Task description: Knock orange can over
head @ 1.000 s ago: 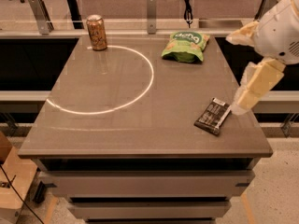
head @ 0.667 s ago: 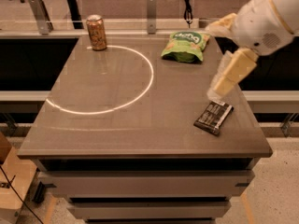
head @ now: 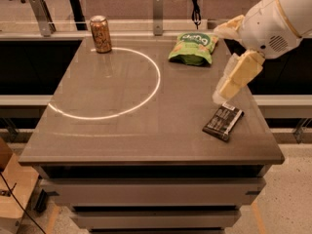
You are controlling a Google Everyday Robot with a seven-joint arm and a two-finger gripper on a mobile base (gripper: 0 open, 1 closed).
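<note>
The orange can (head: pixel 100 33) stands upright at the table's far left corner, on the edge of a white light ring (head: pixel 146 94). My gripper (head: pixel 218 65) hangs over the right side of the table, just right of the green snack bag (head: pixel 193 47) and above the flat black wrapper (head: pixel 223 122). Its two cream fingers (head: pixel 237 74) are spread apart and hold nothing. It is far to the right of the can.
The brown table (head: pixel 146 140) has drawers below its front edge. A rail with metal posts (head: pixel 157 6) runs behind the far edge. A cardboard box (head: pixel 9 189) sits on the floor at the lower left.
The arm has moved slightly left over the table's right side, above the wrapper. The can, bag and wrapper have not moved.
</note>
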